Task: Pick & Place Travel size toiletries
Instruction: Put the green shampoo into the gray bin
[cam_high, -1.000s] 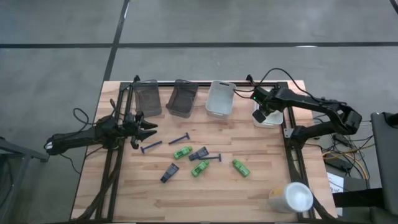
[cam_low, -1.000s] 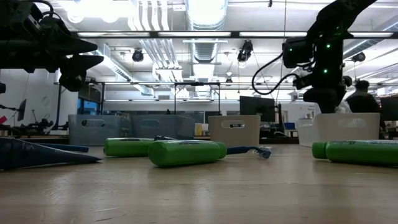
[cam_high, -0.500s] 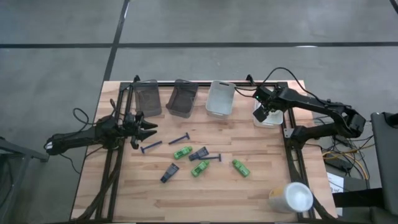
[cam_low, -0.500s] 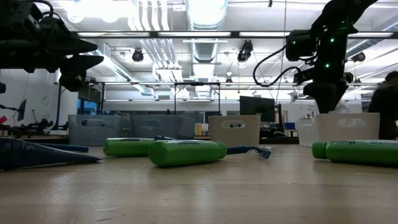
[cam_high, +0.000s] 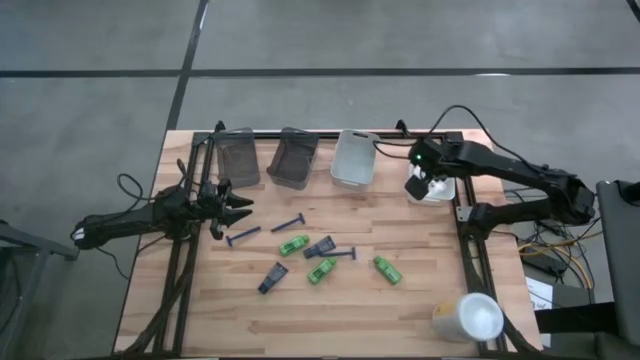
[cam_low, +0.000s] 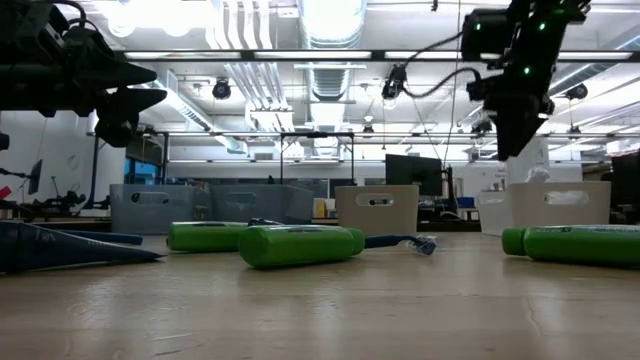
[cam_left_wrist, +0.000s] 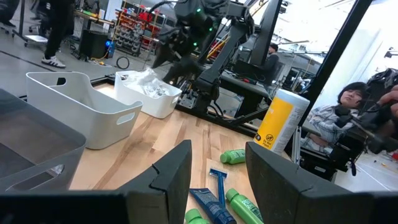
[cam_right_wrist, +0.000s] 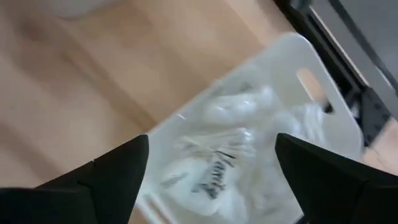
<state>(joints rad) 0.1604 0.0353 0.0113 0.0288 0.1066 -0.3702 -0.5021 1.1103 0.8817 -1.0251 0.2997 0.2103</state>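
The wooden surface (cam_high: 400, 310) carries four bins along its far edge: two grey bins (cam_high: 238, 157), a white bin (cam_high: 354, 158), and, at the right end, a small white bin (cam_high: 438, 190) holding the white crinkly packets (cam_right_wrist: 231, 146). My right gripper (cam_high: 419, 180) has lifted over the last second. In the low view it stood down against that bin's wall, and now it hangs well above the rim. From above it is still over that bin. Its fingers (cam_right_wrist: 112, 171) are spread wide with nothing between them, and the packets lie in the bin below. I take this as a drop-off finished and the arm free for the next pick.

My left gripper (cam_high: 232, 209) has not moved. It waits above the left side of the surface, fingers part open and empty.

What remains lies mid-surface, untouched: three green packs (cam_high: 293, 245), (cam_high: 321, 270), (cam_high: 387, 268); two dark blue razors (cam_high: 288, 224), (cam_high: 341, 253), with another thin blue piece (cam_high: 243, 235) just beside my left gripper; and two small dark blue pieces (cam_high: 272, 277), (cam_high: 320, 245). The large white cup (cam_high: 467, 317) stands at the near right corner, well apart.
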